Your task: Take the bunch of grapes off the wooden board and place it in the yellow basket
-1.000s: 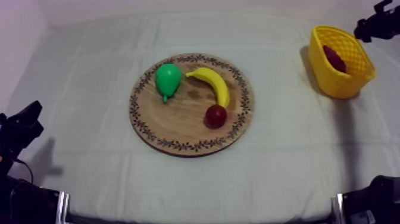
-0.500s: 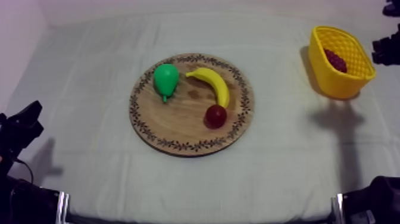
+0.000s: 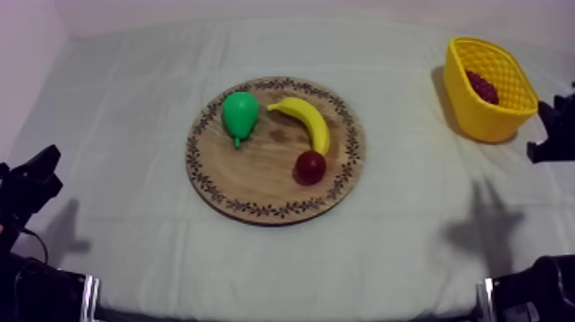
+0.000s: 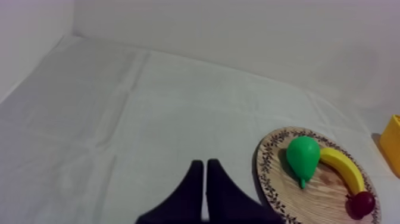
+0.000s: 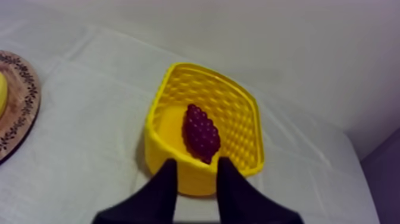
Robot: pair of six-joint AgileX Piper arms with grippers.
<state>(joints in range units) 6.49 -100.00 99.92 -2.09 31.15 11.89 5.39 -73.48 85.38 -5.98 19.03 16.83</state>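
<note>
Right gripper [image 5: 196,162]: fingers apart, nothing between them, just short of the yellow basket [image 5: 156,107] near wall. Bunch of grapes [image 5: 200,132] lies inside the basket, straight ahead of the fingertips. Wooden board [image 5: 22,102] sits well off to the side. Left gripper [image 4: 204,162]: fingers pressed together, empty. Board ahead and to one side, pear [image 4: 302,156] nearest, then banana [image 4: 342,168] and small red fruit [image 4: 361,204].

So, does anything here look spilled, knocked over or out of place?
Nothing stands out. The bunch of grapes lies inside the yellow basket, and the pear, banana and small red fruit sit tidily on the wooden board.
</note>
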